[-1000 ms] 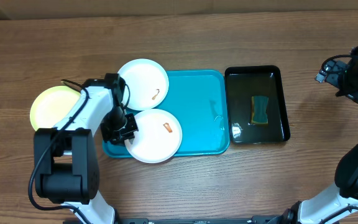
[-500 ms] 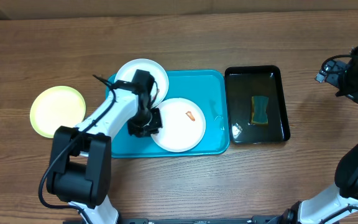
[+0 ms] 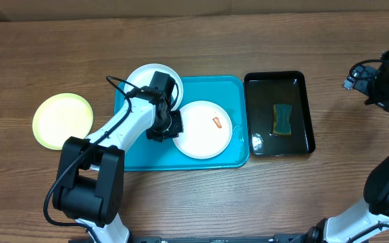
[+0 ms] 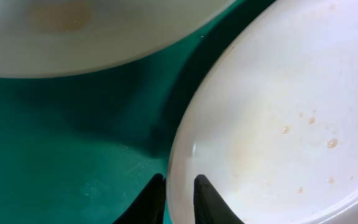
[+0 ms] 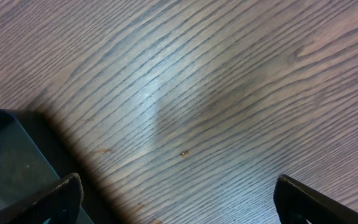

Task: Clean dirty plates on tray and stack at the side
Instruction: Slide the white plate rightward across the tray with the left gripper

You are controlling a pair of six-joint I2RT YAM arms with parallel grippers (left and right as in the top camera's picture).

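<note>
tray (image 3: pixel 218 88): glossy plastic | white plate (image 3: pixel 198 135): smooth, glossy | table (image 3: pixel 181 40): grained wood

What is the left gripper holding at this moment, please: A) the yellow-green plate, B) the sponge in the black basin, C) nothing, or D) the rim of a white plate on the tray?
D: the left wrist view shows the left gripper pinching the rim of the white plate.

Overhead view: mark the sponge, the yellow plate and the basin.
sponge (image 3: pixel 282 119): overhead view, middle of its top face.
yellow plate (image 3: pixel 63 120): overhead view, centre of its bare inside.
basin (image 3: pixel 275 91): overhead view, bare floor away from the sponge.
</note>
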